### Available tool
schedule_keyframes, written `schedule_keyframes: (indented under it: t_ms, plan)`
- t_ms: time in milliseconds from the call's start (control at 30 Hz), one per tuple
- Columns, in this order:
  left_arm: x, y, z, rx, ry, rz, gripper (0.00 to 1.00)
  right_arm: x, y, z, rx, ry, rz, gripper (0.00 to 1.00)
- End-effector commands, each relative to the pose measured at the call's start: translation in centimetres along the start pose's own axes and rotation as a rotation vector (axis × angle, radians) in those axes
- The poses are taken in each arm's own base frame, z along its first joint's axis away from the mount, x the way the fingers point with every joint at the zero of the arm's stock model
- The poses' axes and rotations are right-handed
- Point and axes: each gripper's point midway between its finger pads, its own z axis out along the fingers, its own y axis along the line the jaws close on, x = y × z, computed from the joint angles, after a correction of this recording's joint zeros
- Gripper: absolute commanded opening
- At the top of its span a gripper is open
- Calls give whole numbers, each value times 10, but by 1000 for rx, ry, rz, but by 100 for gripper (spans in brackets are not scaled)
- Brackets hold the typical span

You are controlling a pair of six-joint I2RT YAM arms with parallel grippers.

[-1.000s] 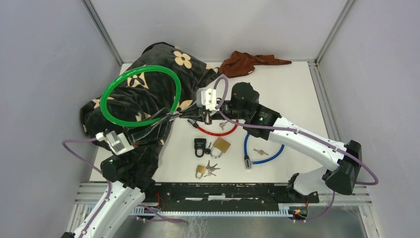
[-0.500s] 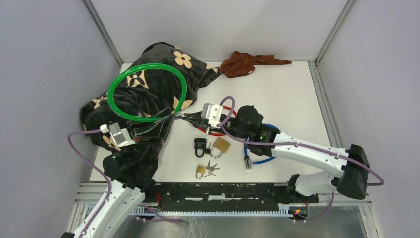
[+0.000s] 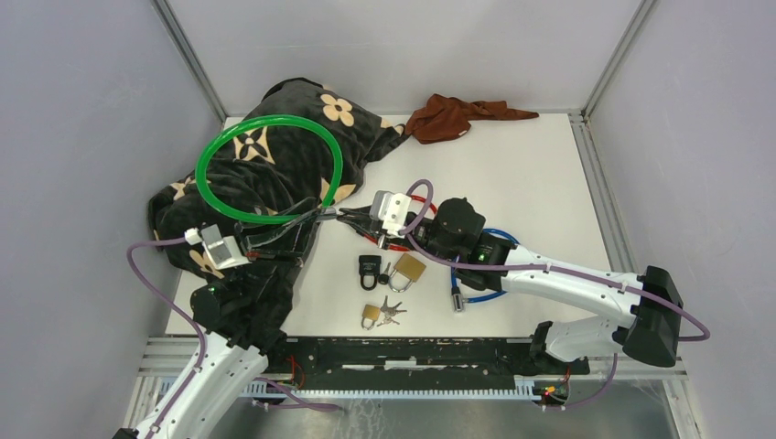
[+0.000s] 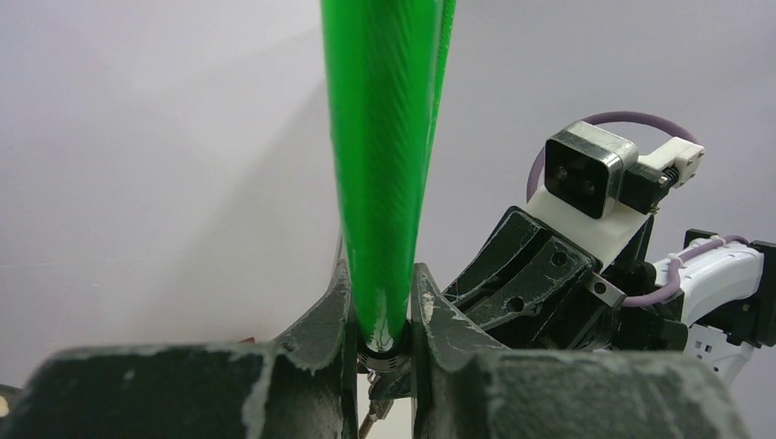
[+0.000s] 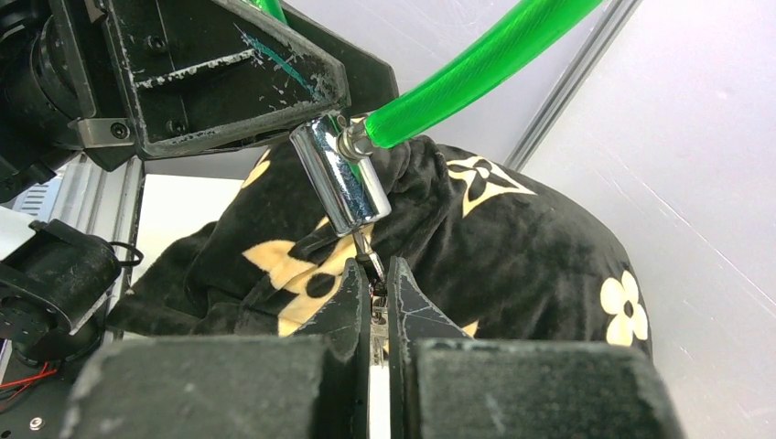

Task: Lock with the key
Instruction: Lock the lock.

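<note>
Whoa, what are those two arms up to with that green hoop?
They are working together on a green cable lock. The left claw is clamped on the cable right beside its shiny metal barrel, holding it above a dark flowered blanket. The right claw pinches a small key whose tip sits at the barrel's lower end, apparently in the keyhole. Whether it has been turned, I cannot tell.
</note>
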Motion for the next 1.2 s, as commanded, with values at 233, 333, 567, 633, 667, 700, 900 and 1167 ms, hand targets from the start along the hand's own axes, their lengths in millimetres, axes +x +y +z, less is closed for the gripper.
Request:
schedule_keyframes:
  t_ms: [233,333,567,633,667,700,900,1167]
  plan:
    - [-23,-2,1,34,-112,172,2,-47,-3,-9,-87,-112,-140,46]
    - [-31,-11,1,75,-137,216,2,-35,10,-15,-235,-82,-128,63]
    - [-20,-15,-2,112,-91,214,2,-52,-7,-33,-335,-156,43,77]
    - [-15,-19,-3,142,-73,218,2,-72,-9,-34,-331,-226,95,76]
    - [-13,-21,-4,153,-65,215,2,-84,-8,-36,-341,-266,137,77]
    - [-10,-22,-4,160,-57,211,2,-97,-8,-37,-346,-320,168,76]
    - [3,-18,-3,152,-2,182,2,-141,-25,-37,-284,-498,242,74]
    - [13,-17,-4,162,43,174,2,-149,-43,-21,-220,-500,261,35]
